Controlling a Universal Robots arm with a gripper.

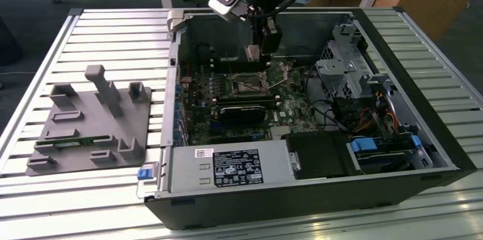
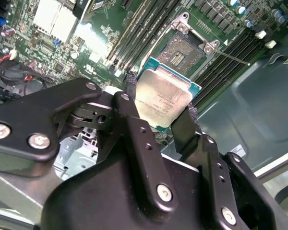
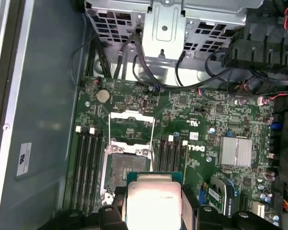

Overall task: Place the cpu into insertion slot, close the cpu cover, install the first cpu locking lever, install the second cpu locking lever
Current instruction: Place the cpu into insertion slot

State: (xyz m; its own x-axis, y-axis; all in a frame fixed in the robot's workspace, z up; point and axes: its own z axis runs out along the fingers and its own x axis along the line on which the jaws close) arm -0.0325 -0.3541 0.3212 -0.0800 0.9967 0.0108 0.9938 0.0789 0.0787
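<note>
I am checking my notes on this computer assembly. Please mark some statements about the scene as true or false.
1. The gripper holds the chip. True.
2. The chip sits in the socket. False: the socket is empty; the chip hangs apart from it.
3. The socket cover is closed. False: it stands open.
4. The computer case lies open on a slatted table. True.

Pale silver cpu [image 2: 162, 99] with green edging, black fingers [image 2: 186, 129], green motherboard [image 3: 206, 120], grey slatted table [image 1: 113, 30].
</note>
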